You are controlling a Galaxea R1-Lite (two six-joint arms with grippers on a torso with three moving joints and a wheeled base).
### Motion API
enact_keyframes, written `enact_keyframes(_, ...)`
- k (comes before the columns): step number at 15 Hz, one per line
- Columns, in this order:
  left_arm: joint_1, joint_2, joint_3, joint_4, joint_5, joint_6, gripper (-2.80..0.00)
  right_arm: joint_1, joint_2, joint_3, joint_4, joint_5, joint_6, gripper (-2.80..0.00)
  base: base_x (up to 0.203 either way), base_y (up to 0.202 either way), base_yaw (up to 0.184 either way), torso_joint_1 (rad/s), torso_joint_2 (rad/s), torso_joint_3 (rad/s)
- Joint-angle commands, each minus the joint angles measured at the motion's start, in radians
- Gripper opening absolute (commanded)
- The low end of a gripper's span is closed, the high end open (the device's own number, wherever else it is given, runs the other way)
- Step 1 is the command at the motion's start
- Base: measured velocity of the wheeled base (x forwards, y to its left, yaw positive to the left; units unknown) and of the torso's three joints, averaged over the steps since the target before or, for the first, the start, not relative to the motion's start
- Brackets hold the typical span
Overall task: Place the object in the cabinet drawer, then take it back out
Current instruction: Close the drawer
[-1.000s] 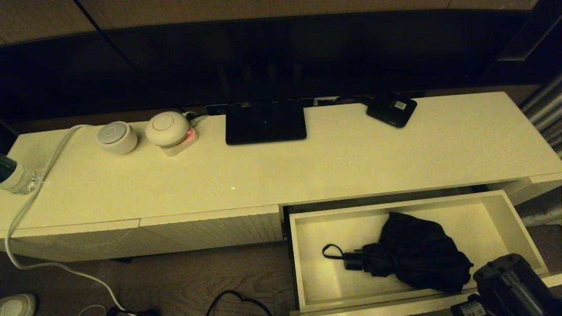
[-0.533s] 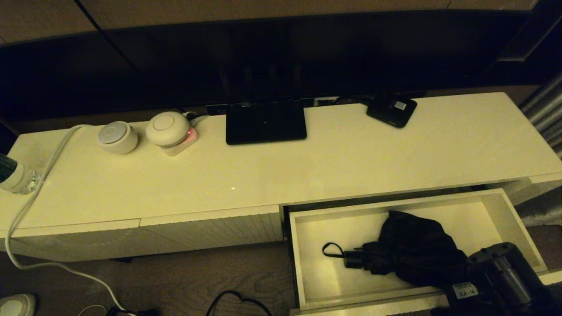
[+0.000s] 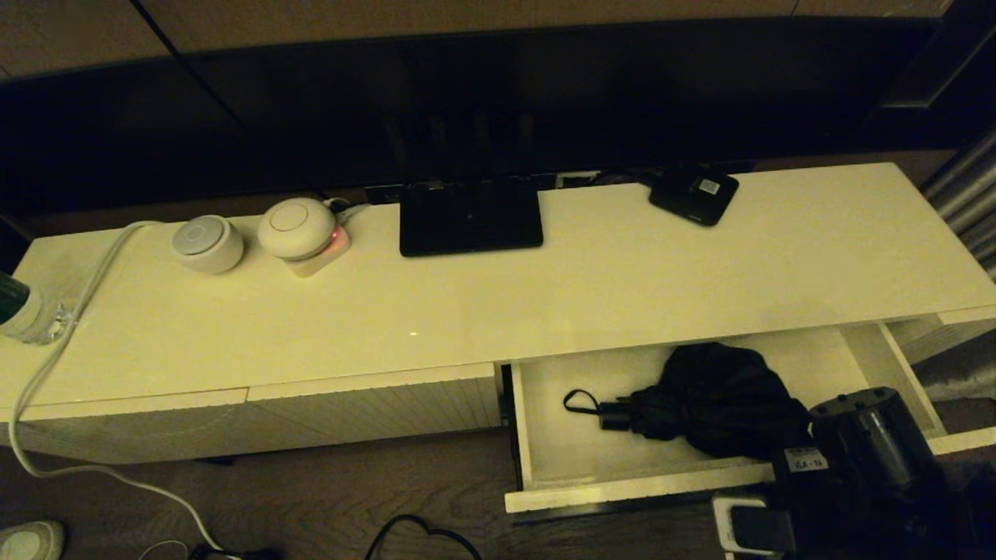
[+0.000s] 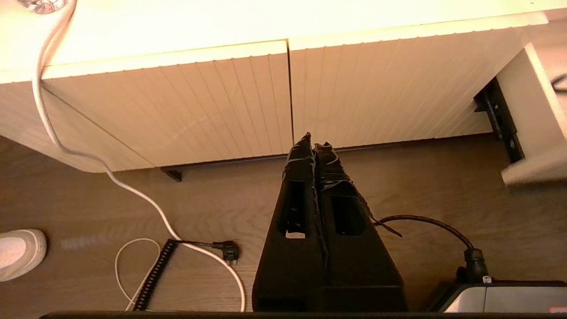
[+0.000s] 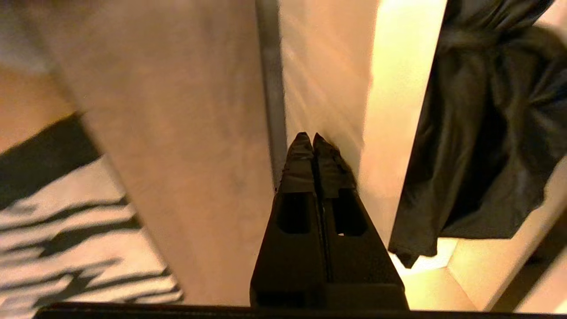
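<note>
The cabinet drawer (image 3: 638, 488) stands partly open at the cabinet's right end, its back part under the top. The black umbrella (image 3: 724, 404) lies inside with handle and strap loop (image 3: 580, 402) pointing left; its baggy fabric (image 5: 487, 133) also shows in the right wrist view. My right arm (image 3: 864, 459) is at the drawer's front right corner. My right gripper (image 5: 310, 138) is shut and empty, its tips against the drawer's front face (image 5: 323, 66) beside the dark slot (image 5: 270, 88). My left gripper (image 4: 313, 141) is shut and empty, hanging low over the floor before the closed ribbed panels (image 4: 221, 102).
On the cabinet top (image 3: 622, 272) stand a flat black stand base (image 3: 471, 218), a small black box with a white label (image 3: 694, 194), two round white devices (image 3: 208, 243) and a bottle (image 3: 19, 311). A white cable (image 3: 54, 350) runs down to the floor, where more cords (image 4: 177, 248) lie.
The drawer has slid back into the cabinet with the umbrella in it. My right arm has moved forward and left along with the drawer front. The left arm has stayed put.
</note>
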Motion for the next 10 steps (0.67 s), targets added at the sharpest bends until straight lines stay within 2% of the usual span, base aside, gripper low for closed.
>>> enact_keyframes(1, 0.001, 0.0, 0.003, 0.001, 0.0, 0.0, -2.8, -0.001, 0.051, -0.038, -0.051, 0.001, -0.007, -2.8, 0.0, 0.0, 0.0, 0.0, 0.0, 0.0)
enact_keyframes(4, 0.001, 0.0, 0.003, 0.0, 0.0, 0.0, -2.8, -0.004, 0.084, -0.094, -0.103, 0.001, -0.007, -2.8, 0.0, 0.0, 0.0, 0.0, 0.0, 0.0)
enact_keyframes(10, 0.001, 0.0, 0.003, 0.0, 0.0, 0.0, -2.8, -0.044, 0.13, -0.217, -0.113, 0.0, -0.005, -2.8, 0.0, 0.0, 0.0, 0.0, 0.0, 0.0)
